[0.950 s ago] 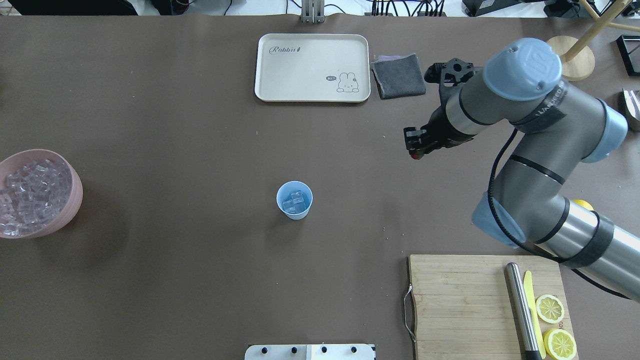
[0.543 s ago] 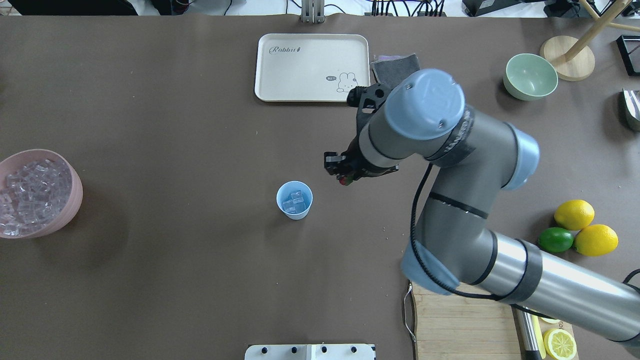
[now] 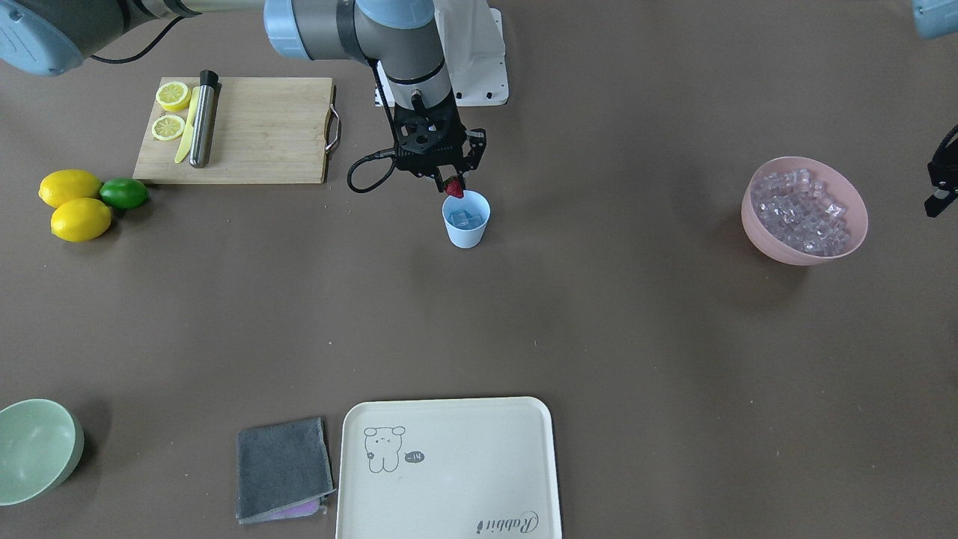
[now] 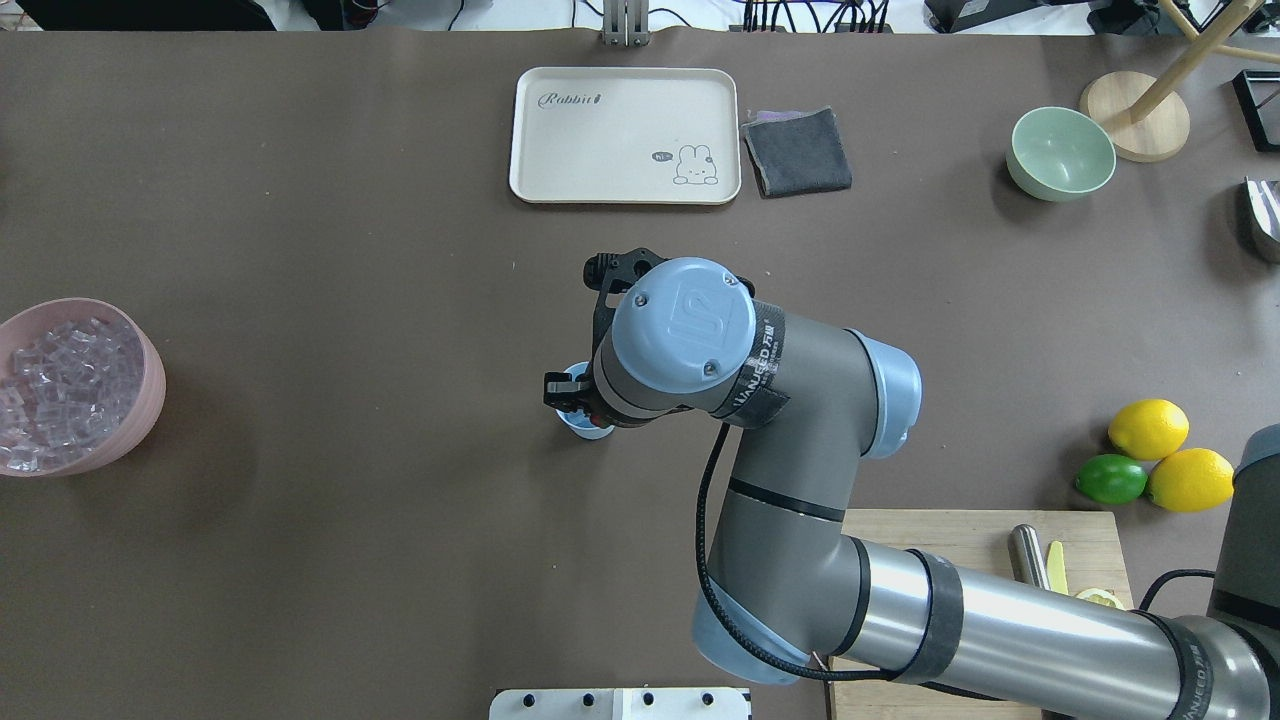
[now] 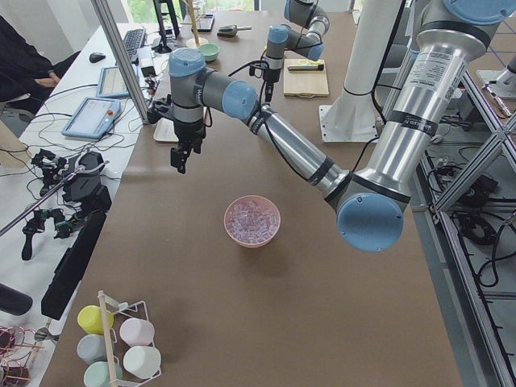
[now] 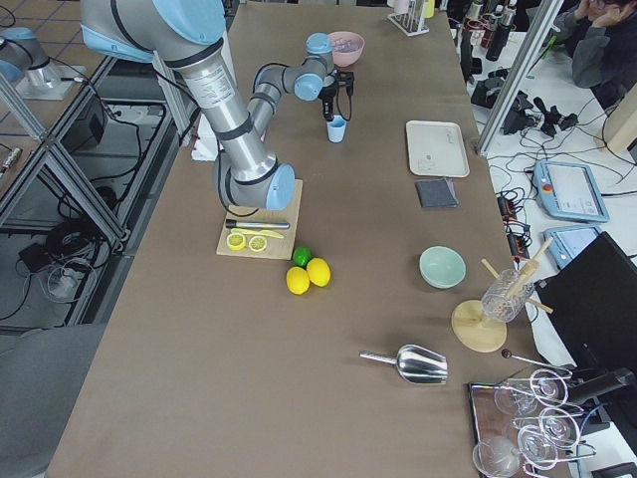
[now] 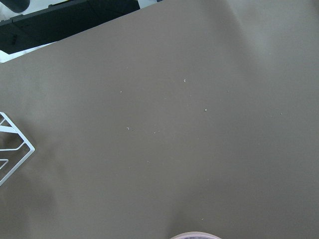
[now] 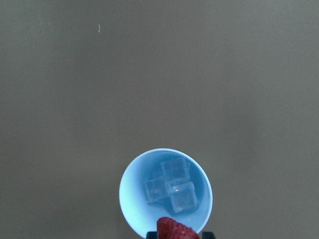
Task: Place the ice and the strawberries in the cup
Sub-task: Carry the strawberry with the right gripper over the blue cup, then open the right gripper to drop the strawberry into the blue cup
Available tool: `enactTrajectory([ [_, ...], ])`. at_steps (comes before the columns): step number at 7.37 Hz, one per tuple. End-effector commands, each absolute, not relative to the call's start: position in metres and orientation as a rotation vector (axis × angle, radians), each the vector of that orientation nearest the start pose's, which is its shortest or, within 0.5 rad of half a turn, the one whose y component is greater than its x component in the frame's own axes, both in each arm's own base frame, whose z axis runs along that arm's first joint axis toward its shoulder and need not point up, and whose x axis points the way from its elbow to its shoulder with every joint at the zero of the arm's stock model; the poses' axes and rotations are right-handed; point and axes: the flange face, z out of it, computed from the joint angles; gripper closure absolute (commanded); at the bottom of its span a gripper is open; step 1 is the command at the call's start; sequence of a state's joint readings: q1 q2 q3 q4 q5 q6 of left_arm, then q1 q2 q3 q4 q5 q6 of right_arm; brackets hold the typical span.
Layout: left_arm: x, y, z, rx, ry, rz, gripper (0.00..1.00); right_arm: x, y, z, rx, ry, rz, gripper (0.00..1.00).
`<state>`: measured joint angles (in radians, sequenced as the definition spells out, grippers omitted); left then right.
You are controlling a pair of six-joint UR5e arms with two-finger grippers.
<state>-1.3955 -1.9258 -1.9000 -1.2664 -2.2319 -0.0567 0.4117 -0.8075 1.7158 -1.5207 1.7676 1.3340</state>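
Front-facing view, right gripper (image 3: pixel 452 183): clenching strawberry (image 3: pixel 453 189) just above cup (image 3: pixel 465 226) rim.
Ice (image 3: pixel 464 218): inside cup.
Left gripper (image 3: pixel 940 196): open, empty.

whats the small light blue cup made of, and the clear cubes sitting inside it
Small light blue tapered cup: likely plastic, smooth and fairly matte, with a thin, evenly coloured, opaque wall. Small clear cubes inside it: they look like ice, though acrylic is possible; translucent, glossy, square-faced.

One cup (image 3: pixel 465 233); one strawberry (image 3: pixel 453 189); two bowls (image 3: pixel 795 254) (image 3: pixel 37 449); two lemons (image 3: pixel 69 187) (image 3: pixel 80 219); one lime (image 3: pixel 123 193).
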Motion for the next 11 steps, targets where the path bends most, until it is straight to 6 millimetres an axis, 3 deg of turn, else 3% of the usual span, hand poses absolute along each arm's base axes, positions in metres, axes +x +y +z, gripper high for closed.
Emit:
enactTrajectory([
  [1, 0.030, -0.580, 0.351, 0.286, 0.692, 0.239, 0.02, -0.591, -0.385, 0.127, 0.164, -0.933, 0.092, 1.00],
  [2, 0.030, -0.580, 0.351, 0.287, 0.692, 0.239, 0.02, -0.592, -0.390, 0.131, 0.172, -0.923, 0.099, 1.00],
  [3, 0.031, -0.580, 0.351, 0.286, 0.693, 0.241, 0.03, -0.590, -0.393, 0.131, 0.176, -0.922, 0.102, 0.58],
  [4, 0.031, -0.580, 0.350, 0.286, 0.693, 0.241, 0.02, -0.590, -0.392, 0.130, 0.167, -0.925, 0.106, 0.01],
  [6, 0.031, -0.580, 0.350, 0.293, 0.690, 0.250, 0.02, -0.579, -0.393, 0.120, 0.176, -0.945, 0.104, 0.00],
  [7, 0.031, -0.580, 0.357, 0.282, 0.690, 0.244, 0.02, -0.557, -0.405, 0.115, 0.185, -0.954, 0.118, 0.00],
  [8, 0.031, -0.580, 0.361, 0.292, 0.691, 0.245, 0.02, -0.521, -0.428, 0.130, 0.166, -0.939, 0.130, 0.00],
  [9, 0.039, -0.585, 0.369, 0.298, 0.682, 0.261, 0.02, -0.472, -0.445, 0.161, 0.202, -0.924, 0.097, 0.00],
  [10, 0.044, -0.583, 0.404, 0.262, 0.680, 0.260, 0.02, -0.415, -0.462, 0.204, 0.223, -0.891, 0.064, 0.00],
  [11, 0.043, -0.579, 0.461, 0.227, 0.675, 0.250, 0.02, -0.358, -0.477, 0.242, 0.234, -0.861, 0.013, 0.00],
])
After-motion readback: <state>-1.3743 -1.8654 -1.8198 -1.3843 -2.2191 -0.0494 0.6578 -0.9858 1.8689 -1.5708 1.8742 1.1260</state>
